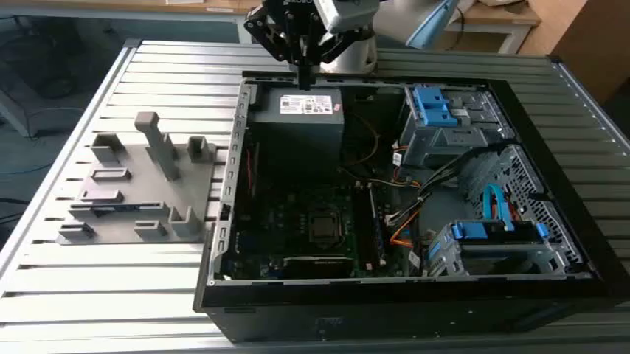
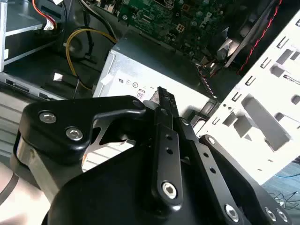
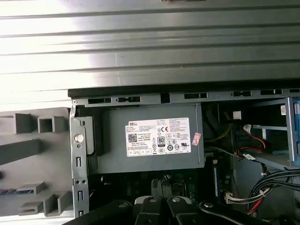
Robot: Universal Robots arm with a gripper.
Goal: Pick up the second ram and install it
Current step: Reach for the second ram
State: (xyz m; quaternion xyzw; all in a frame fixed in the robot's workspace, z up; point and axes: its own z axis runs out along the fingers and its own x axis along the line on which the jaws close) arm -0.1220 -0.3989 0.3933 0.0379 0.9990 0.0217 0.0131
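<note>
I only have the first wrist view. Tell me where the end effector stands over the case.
Observer: In the exterior view the end effector hangs over the power supply.
Operator: Report its fingers.
Observer: In the second wrist view the fingers are pressed together, with nothing visible between them.
Operator: Find the second ram.
Observer: In the exterior view a dark strip, likely the second ram, lies low in the grey holder block, at that view's left.

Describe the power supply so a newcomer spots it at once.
Find the open black computer case on the slatted table. In its corner nearest the gripper sits the power supply. It alone is a plain grey box with a white label.
</note>
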